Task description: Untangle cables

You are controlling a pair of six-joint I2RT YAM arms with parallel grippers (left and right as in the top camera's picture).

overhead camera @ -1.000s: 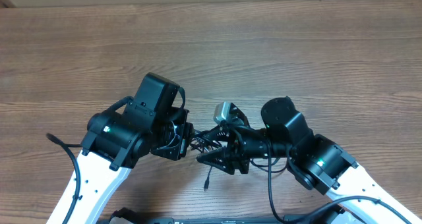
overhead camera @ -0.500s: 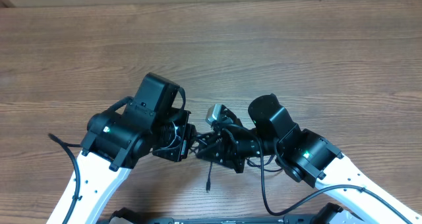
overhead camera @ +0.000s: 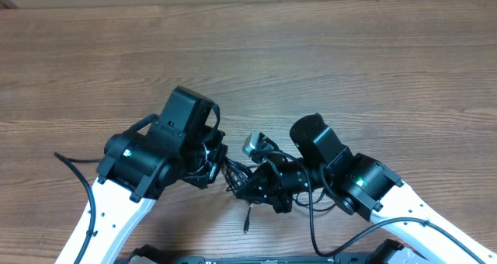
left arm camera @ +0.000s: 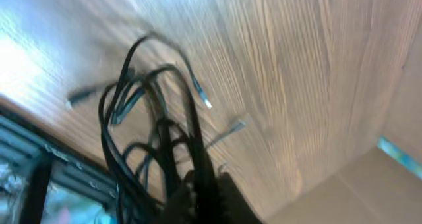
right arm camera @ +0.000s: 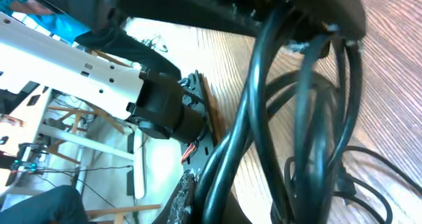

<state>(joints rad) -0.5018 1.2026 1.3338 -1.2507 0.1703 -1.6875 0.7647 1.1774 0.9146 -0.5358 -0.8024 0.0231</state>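
Thin black cables (overhead camera: 239, 177) in a tangled bunch near the tabletop's (overhead camera: 349, 62) robot-side edge, one plug end trailing loose

Overhead, we log the left arm (overhead camera: 132, 159) in the lower left of the frame and the right arm (overhead camera: 361, 182) in the lower right, both above the table (overhead camera: 349, 62). Their grippers meet at lower centre: the left gripper (overhead camera: 213, 165) on the left, the right gripper (overhead camera: 260, 188) just right of it and slightly lower. The cables (overhead camera: 235, 177) sit between them, touching both; one cord end (overhead camera: 247, 221) trails toward the bottom edge of the frame.
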